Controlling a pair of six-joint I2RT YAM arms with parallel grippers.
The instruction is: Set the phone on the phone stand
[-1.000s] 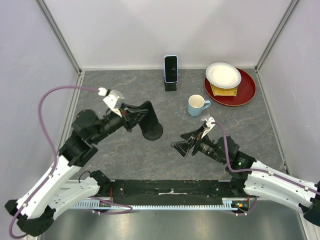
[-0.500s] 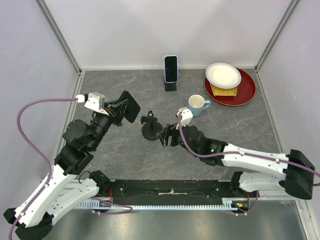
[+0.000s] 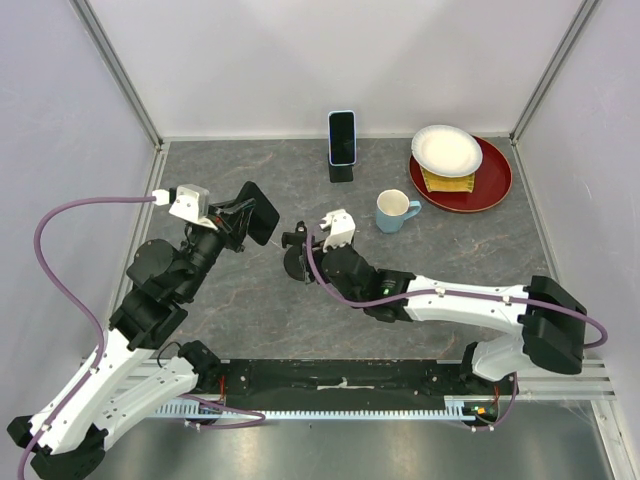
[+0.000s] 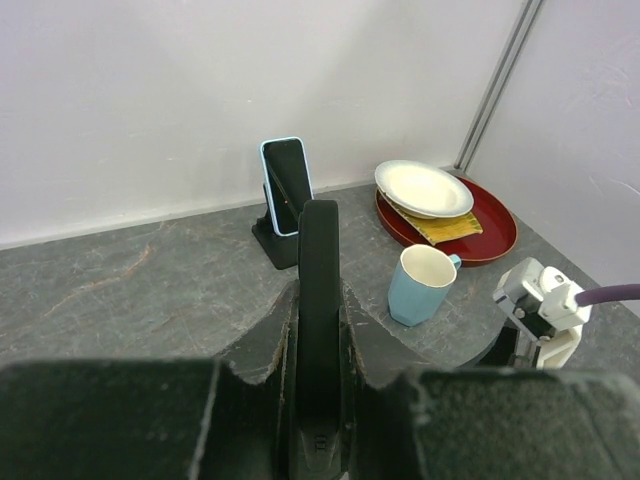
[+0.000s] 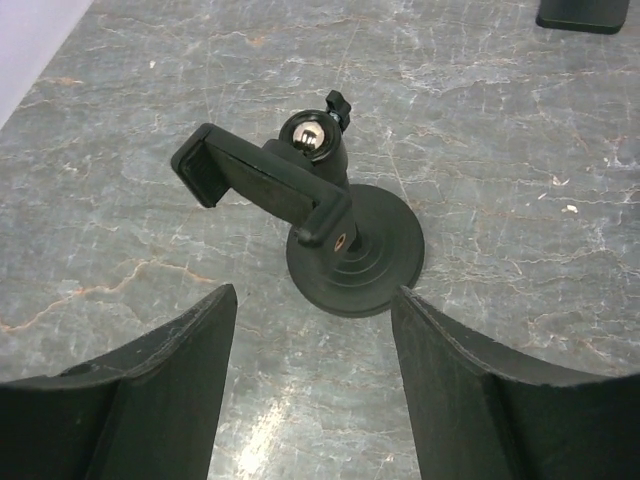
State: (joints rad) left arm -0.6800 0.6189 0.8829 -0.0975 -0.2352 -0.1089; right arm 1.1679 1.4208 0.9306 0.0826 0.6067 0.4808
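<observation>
My left gripper is shut on a black phone and holds it raised, left of the stand. In the left wrist view the phone shows edge-on, upright between my fingers. The black phone stand sits on the table, its clamp arm and ball joint on a round base, seen close in the right wrist view. My right gripper is open, just before the stand's base, with the fingers wide apart and empty.
A second phone with a blue case stands on its own holder at the back wall. A blue mug stands right of the stand. A white plate and a yellow cloth lie on a red plate at the back right.
My left gripper pulled back up and left from the stand with the phone, then held still. My right arm reached left until its open gripper is at the stand.
</observation>
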